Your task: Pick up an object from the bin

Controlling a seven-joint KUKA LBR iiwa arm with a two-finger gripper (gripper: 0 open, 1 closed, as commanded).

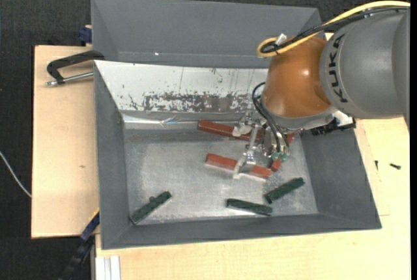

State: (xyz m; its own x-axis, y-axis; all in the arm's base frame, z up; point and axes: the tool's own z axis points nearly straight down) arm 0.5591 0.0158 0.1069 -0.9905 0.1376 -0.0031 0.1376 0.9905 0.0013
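Camera view: the arm (373, 67) comes in from the right, its orange cover (293, 80) hanging over the far right part of the bin (108, 161), with a yellow cable (306, 31) looping across the top of it. Below the cover, the gripper (247, 165) is right down at the bin floor, planted on a red-brown bar (220, 161) that lies flat near the middle of the floor. Red-brown shows on both sides of the gripper, a longer stretch to the left and a short stub to the right. So either the gripper covers the bar's middle or two pieces lie end to end; that's hard to call.

How wide does the gripper stand? Can't tell. The cover and a tangle of wrist wires (277, 150) mask it, and whether it truly clasps the bar can't be made out either.

Around it, a second red-brown bar (215, 128) lies just behind the gripper and to the left, near the foot of the scuffed back wall. Its right end is lost behind the wrist.

In front of the gripper, toward the near wall, there's a tilted green bar (284, 189) just to the front-right and a level green bar (249, 206) just in front. A corner green bar (150, 206) sits well off to the front-left, in the near left corner, apart from everything.
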